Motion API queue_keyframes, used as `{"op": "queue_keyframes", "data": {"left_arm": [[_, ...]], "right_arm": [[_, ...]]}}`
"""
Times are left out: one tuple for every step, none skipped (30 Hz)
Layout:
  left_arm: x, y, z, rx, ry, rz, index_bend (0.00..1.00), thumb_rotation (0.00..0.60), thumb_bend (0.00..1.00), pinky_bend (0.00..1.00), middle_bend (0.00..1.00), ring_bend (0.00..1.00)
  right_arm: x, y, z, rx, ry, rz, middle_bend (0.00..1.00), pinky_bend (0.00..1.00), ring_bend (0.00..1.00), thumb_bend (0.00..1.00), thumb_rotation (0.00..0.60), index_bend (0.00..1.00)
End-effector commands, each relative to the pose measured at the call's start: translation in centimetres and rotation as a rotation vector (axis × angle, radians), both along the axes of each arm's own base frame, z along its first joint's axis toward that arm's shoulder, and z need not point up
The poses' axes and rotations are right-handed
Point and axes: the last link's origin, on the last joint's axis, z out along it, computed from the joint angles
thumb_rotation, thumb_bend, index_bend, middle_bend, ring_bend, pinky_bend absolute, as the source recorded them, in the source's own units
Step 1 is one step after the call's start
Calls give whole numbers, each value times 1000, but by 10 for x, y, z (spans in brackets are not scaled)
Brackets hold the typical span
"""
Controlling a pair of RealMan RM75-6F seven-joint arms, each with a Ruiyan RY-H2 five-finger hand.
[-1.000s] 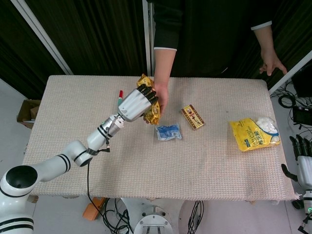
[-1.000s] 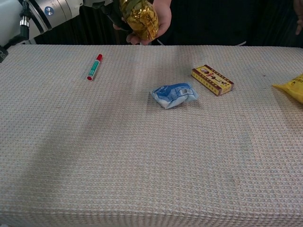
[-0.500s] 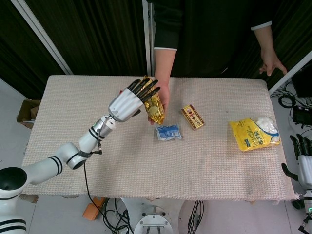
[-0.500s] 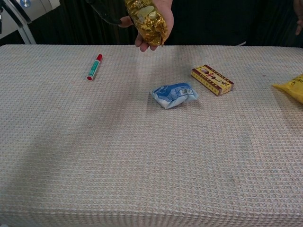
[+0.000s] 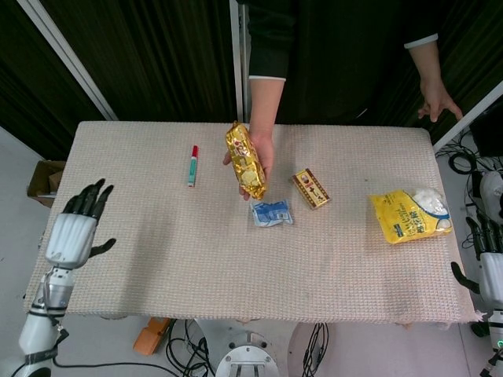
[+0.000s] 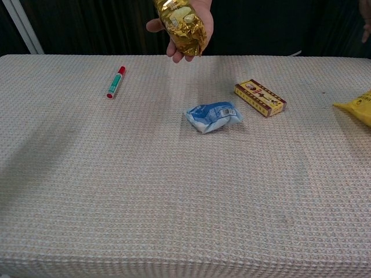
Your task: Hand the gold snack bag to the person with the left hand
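Observation:
The gold snack bag (image 5: pixel 245 159) lies in the person's open palm (image 5: pixel 262 157) above the far middle of the table; the chest view shows the bag (image 6: pixel 180 26) held up over the far edge. My left hand (image 5: pixel 76 230) hovers at the table's near left edge, far from the bag, fingers spread and holding nothing. My right hand (image 5: pixel 488 262) hangs off the table's right end, fingers apart and empty. Neither hand appears in the chest view.
A red-and-green marker (image 5: pixel 192 164) lies left of the bag. A blue packet (image 5: pixel 272 212) and a small patterned box (image 5: pixel 311 188) lie near the middle. A yellow bag (image 5: pixel 409 215) sits at the right. The person's other hand (image 5: pixel 437 100) rests at the far right corner.
My left hand released the gold bag into the person's palm and drew back across the table to its near left edge. The person now holds the bag alone.

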Motion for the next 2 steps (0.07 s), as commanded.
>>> {"op": "queue_keyframes", "data": {"left_arm": [[-53, -73, 2, 6, 35, 173, 19, 594, 28, 230, 43, 76], [-55, -73, 2, 5, 36, 171, 20, 592, 28, 230, 43, 76]], "right_arm": [[2, 2, -5, 17, 21, 4, 0, 0, 0, 198, 600, 0], [2, 2, -5, 18, 27, 4, 0, 0, 0, 198, 600, 0]]}}
